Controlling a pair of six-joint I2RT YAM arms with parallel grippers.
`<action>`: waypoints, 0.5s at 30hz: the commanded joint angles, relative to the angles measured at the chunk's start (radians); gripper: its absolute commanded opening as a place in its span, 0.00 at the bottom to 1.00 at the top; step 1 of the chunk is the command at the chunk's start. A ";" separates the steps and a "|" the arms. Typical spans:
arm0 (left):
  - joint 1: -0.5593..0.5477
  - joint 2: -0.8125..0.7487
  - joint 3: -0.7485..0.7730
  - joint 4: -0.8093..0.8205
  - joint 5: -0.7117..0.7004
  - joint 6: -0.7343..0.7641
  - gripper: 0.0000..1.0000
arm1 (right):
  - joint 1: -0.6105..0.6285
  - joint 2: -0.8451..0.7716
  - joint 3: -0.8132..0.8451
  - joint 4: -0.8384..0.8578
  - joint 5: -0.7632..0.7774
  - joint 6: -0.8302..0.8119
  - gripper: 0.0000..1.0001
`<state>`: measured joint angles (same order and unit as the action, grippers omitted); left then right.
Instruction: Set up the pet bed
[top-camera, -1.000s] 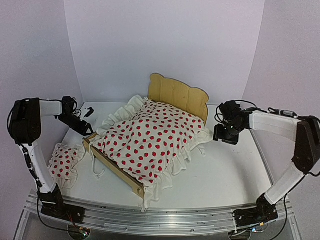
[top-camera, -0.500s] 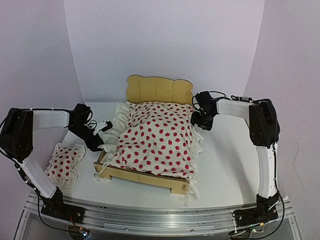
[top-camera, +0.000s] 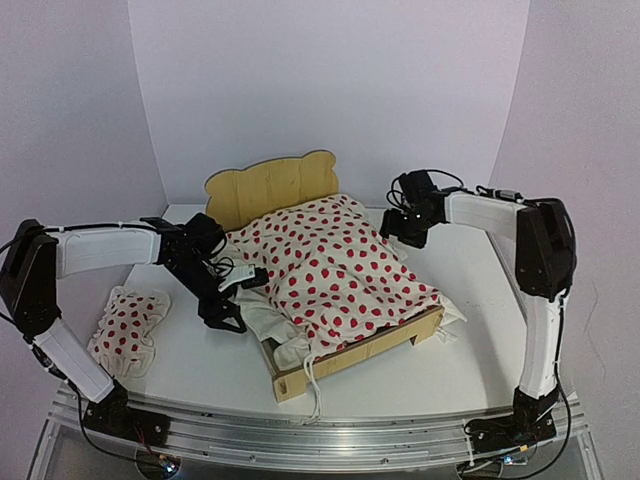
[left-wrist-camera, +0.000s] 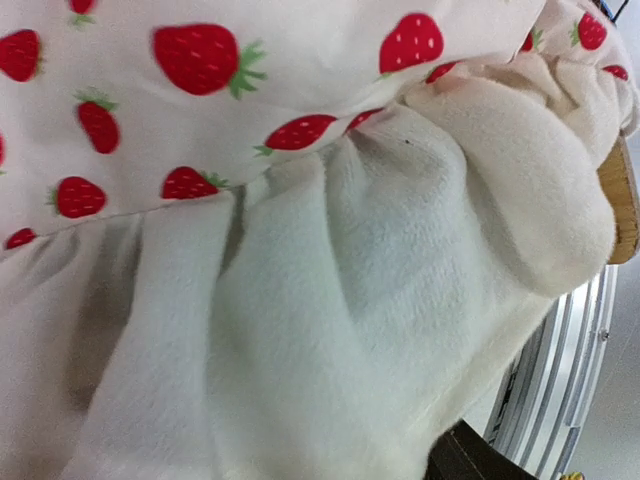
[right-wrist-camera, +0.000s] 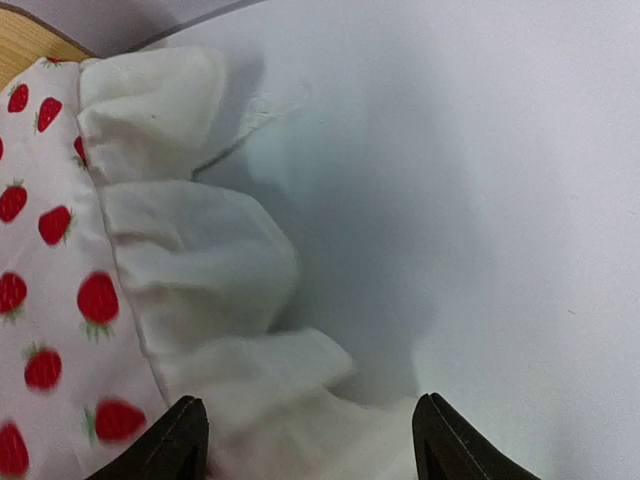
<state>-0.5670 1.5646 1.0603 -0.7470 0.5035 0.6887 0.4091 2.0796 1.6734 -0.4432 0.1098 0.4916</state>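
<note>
a: where's the bed (top-camera: 352, 356) right now?

b: on the table (top-camera: 480, 340), turned at a slant. its headboard (top-camera: 265, 185) points far and left, its foot near and right. the dotted blanket (top-camera: 340, 265) covers the bed, and the pillow (top-camera: 130, 325) lies well off the bed's left side.

a: and your 2 tools?

b: my left gripper (top-camera: 226, 316) is at the bed's left side, nose in the bunched frill. its fingers look spread. its own camera shows mostly cloth, so i can't say if any fold sits between them. my right gripper (right-wrist-camera: 312, 440) has its fingers apart and clamps nothing. it hangs over the frill at the bed's right side, up by the headboard end.

a: arm pose?

b: my left arm lies low, forearm stretched across toward the bed, wrist bent down. my right arm stands tall, then folds over at the elbow, forearm level, reaching back toward the bed.

a: what's the step, as you judge it?

b: smoothing the blanket, i'd say. to do it well i'd pinch only the frill, not the wood, and draw it outward from the bed evenly with both arms so it lies flat. i'd pull gently, since the bed looks light and may swing round. the lump by the bed's left side needs spreading first.
</note>
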 joint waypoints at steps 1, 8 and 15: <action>0.143 -0.125 0.123 0.082 0.105 -0.011 0.71 | -0.063 -0.246 -0.076 -0.146 0.109 -0.088 0.71; 0.493 -0.012 0.400 0.181 0.186 -0.236 0.82 | -0.068 -0.433 -0.228 -0.314 0.046 -0.011 0.71; 0.550 0.344 0.789 0.160 0.181 -0.207 1.00 | -0.068 -0.528 -0.261 -0.461 -0.134 0.065 0.69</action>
<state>-0.0085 1.7095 1.6466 -0.5603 0.6539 0.4855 0.3375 1.5906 1.3951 -0.7464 0.0994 0.5032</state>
